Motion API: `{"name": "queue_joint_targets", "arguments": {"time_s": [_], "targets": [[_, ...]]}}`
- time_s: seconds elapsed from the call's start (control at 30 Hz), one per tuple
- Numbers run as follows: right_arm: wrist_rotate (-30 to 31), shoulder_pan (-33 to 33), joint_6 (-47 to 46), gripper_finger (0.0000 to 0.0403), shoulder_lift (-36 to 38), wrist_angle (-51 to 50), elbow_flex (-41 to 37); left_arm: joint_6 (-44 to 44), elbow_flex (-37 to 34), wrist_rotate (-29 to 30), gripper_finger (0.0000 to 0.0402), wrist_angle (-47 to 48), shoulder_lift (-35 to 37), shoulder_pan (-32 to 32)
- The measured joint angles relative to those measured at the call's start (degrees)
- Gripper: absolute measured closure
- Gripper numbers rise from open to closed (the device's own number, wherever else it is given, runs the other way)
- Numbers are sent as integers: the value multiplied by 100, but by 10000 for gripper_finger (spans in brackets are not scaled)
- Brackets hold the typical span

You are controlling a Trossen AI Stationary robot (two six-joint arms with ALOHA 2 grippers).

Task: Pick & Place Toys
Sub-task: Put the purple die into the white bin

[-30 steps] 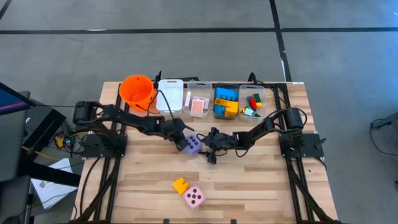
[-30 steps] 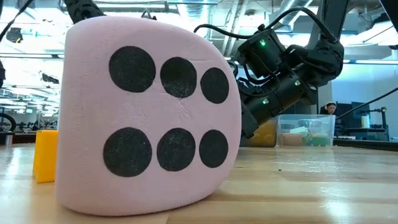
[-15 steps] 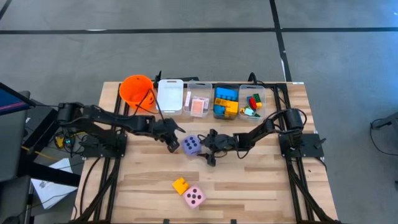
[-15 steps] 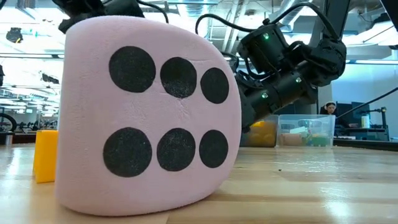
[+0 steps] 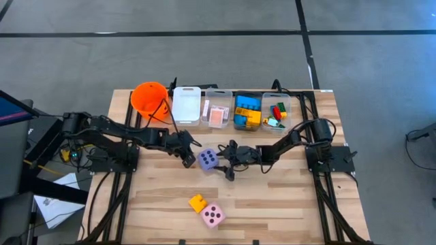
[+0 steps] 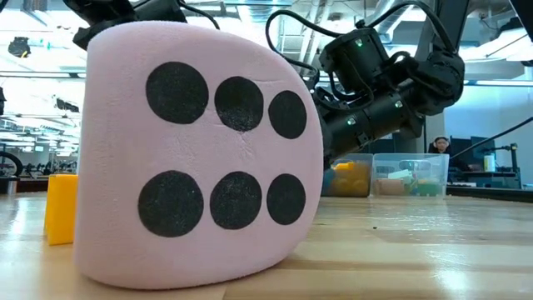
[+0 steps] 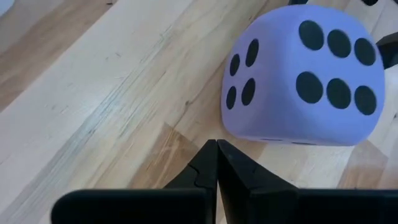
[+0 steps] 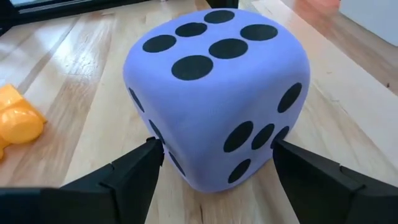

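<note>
A purple soft die (image 5: 208, 159) with black dots rests flat on the wooden table at mid-table; it also shows in both wrist views (image 7: 305, 74) (image 8: 217, 93). My left gripper (image 5: 189, 158) is shut, its tips (image 7: 216, 149) just left of the die with bare wood between. My right gripper (image 5: 227, 163) is open at the die's right, one finger (image 8: 140, 168) on each side of its lower part. A pink die (image 5: 212, 216) and a yellow brick (image 5: 197, 202) lie near the front edge. My right gripper comes at the purple die slanting down from the table's right, its fingertips (image 8: 283, 158) beside the die's two lower side faces (image 8: 249, 149). I cannot tell whether they touch it. The die stands on the table, six dots up.
Along the far edge stand an orange bucket (image 5: 150, 99), a white bin (image 5: 186, 104), a clear bin with pink cards (image 5: 217, 113) and two bins of bricks (image 5: 246, 111) (image 5: 277, 112). The pink die (image 6: 196, 154) fills the low view, hiding mid-table.
My left gripper, shut throughout, has drawn back from the purple die toward the table's left edge and risen a little. The die stays on the table between my right gripper's open fingers. My right wrist has tipped slightly and risen a little.
</note>
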State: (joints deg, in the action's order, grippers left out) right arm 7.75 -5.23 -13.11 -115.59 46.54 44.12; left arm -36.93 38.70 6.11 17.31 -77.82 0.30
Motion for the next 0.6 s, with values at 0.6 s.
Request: {"name": "queue_joint_targets", "arguments": {"time_s": [0.6], "targets": [[182,11,-161,121,4,-19,2,36,0,-398,402,-285,0,-117]]}}
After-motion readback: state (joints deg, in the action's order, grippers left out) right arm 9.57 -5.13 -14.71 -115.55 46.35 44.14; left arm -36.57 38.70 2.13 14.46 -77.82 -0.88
